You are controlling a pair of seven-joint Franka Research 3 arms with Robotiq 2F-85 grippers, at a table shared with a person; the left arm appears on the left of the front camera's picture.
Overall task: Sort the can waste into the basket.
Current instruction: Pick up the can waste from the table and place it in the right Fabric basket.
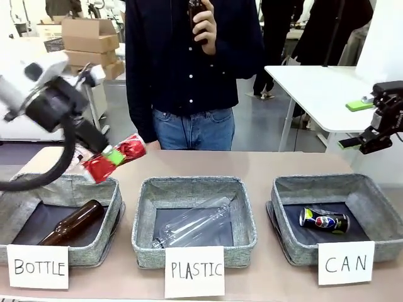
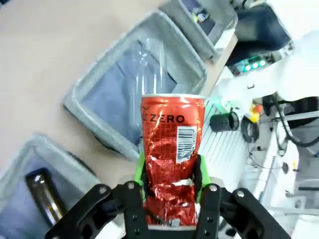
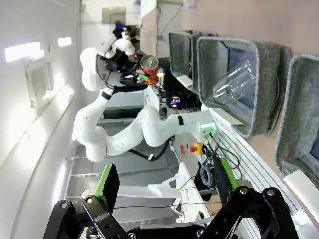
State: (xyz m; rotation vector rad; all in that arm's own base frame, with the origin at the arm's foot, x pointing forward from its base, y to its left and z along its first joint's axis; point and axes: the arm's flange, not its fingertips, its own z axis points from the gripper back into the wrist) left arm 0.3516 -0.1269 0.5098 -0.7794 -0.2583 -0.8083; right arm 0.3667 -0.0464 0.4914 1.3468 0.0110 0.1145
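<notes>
Pinching the red can [image 1: 119, 157] by its crumpled end, the left jaws held it tilted and clear of the worktop [image 1: 252, 163], above the far right corner of the bin marked "BOTTLE" [image 1: 19, 201]. In the left wrist view the green pads [image 2: 140, 172] pressed on either side of the dented end, and dark "ZERO" lettering and a barcode faced the camera. The dark can [image 1: 323, 220] lay on its side on the dark floor of the basket [image 1: 378, 201], the rightmost of three bins, behind a white card reading "CAN" [image 1: 346, 263]. The red can was well apart from that basket, with the middle bin marked "PLASTIC" [image 1: 145, 214] between them. A clear plastic bottle [image 1: 195, 223] lay in the middle bin and a brown glass bottle [image 1: 72, 223] lay in the left one. The right jaws were spread with nothing between them, raised at the right edge of the front view, above and beyond the basket. A person stood at the far side of the worktop, one hand [image 1: 203, 25] raised to the chest around a dark object.
</notes>
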